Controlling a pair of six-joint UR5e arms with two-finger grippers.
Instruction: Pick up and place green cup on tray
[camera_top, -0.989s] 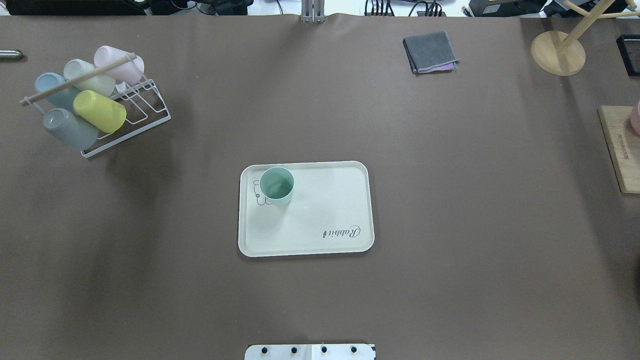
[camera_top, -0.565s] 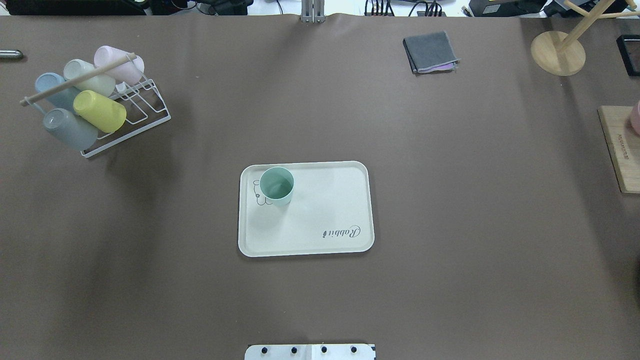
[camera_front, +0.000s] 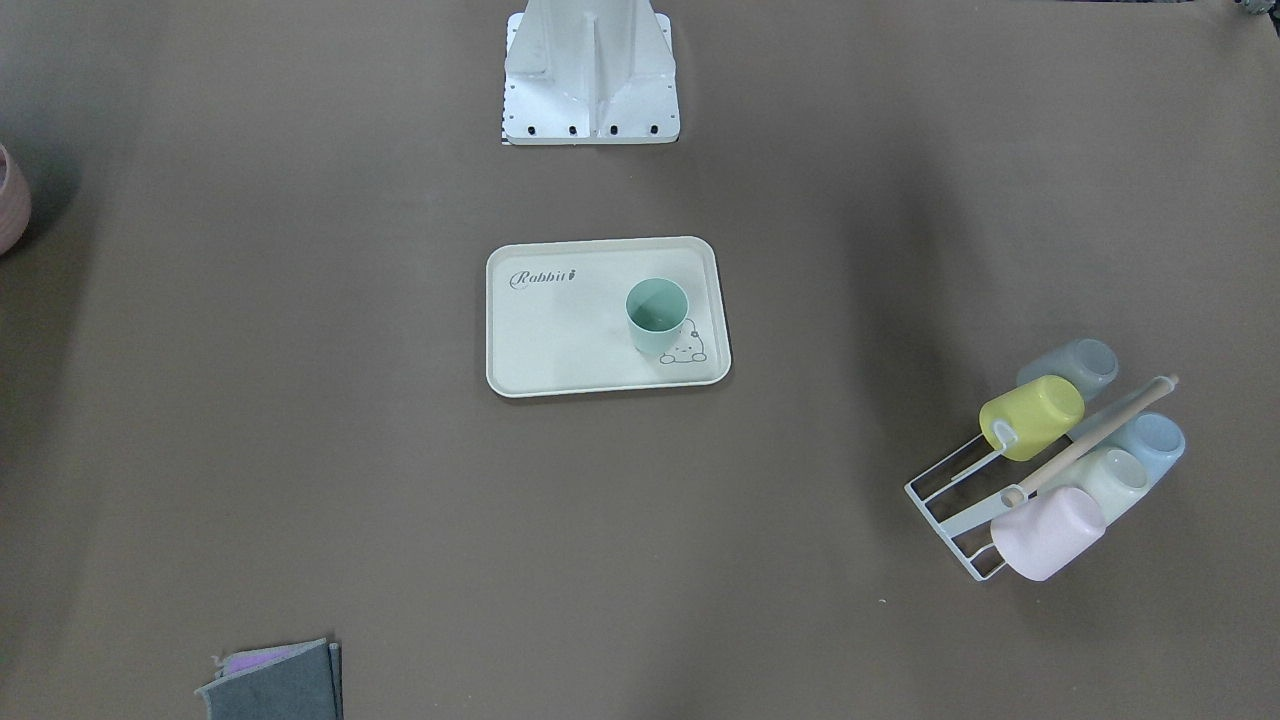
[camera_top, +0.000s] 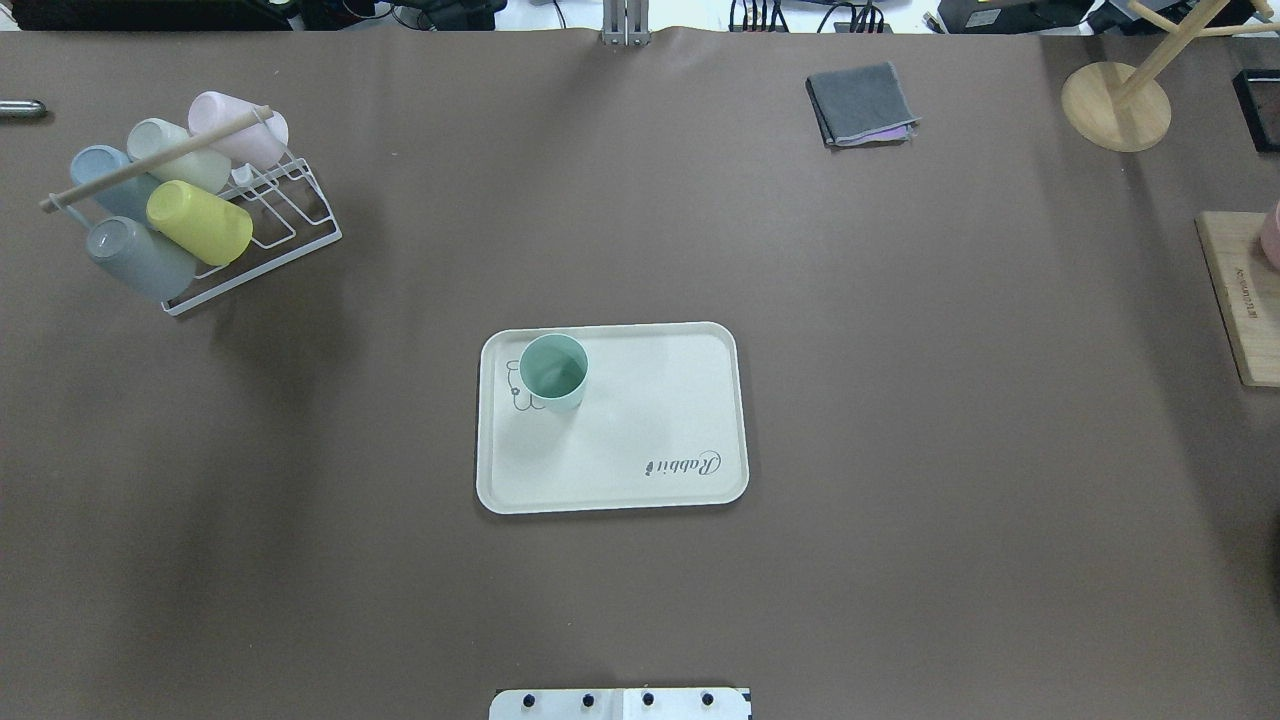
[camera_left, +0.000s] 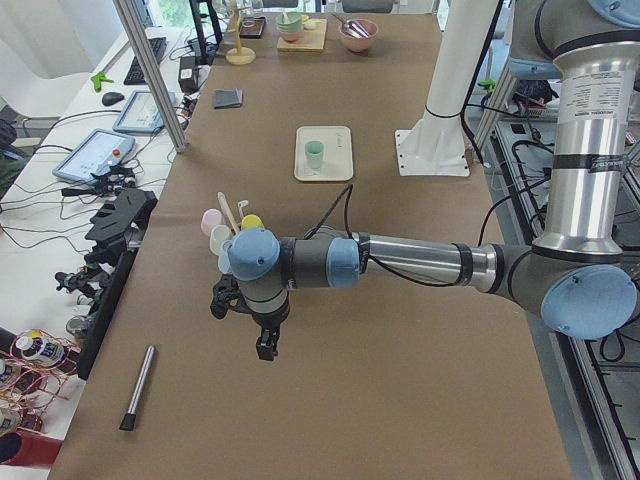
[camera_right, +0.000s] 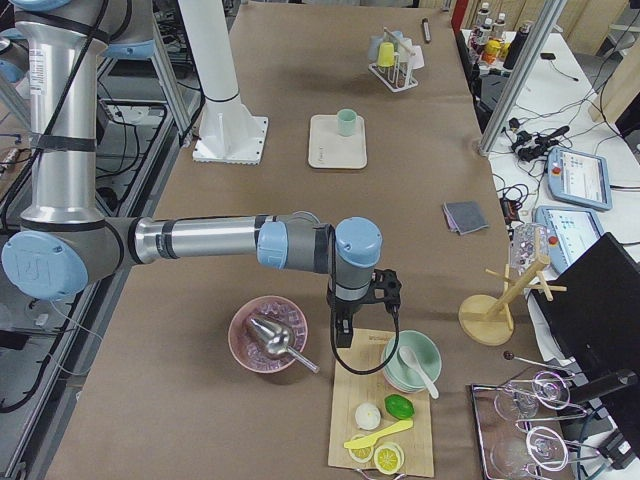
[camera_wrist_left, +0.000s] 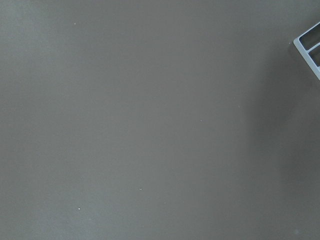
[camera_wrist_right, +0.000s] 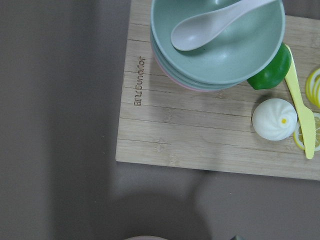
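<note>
Green cup (camera_top: 553, 372) unmoved on tray (camera_top: 650, 410), brown table (camera_top: 950, 420), left pincer (camera_left: 262, 349), right pincer (camera_right: 340, 338) openness unclear

The overhead and front-facing views look steeply down from opposite sides of the bench (camera_top: 900, 400), both centred on the tray (camera_top: 640, 420). Two side views look along it from either end. Wrist cameras face down, close: left on bare bench, right on a board (camera_wrist_right: 200, 145).

Green cup (camera_front: 657, 313) upright on tray (camera_front: 560, 340), mid-table; cup rack (camera_front: 1090, 438) & grey cloth (camera_front: 275, 688) nr operators' edge, opp. corners.
</note>
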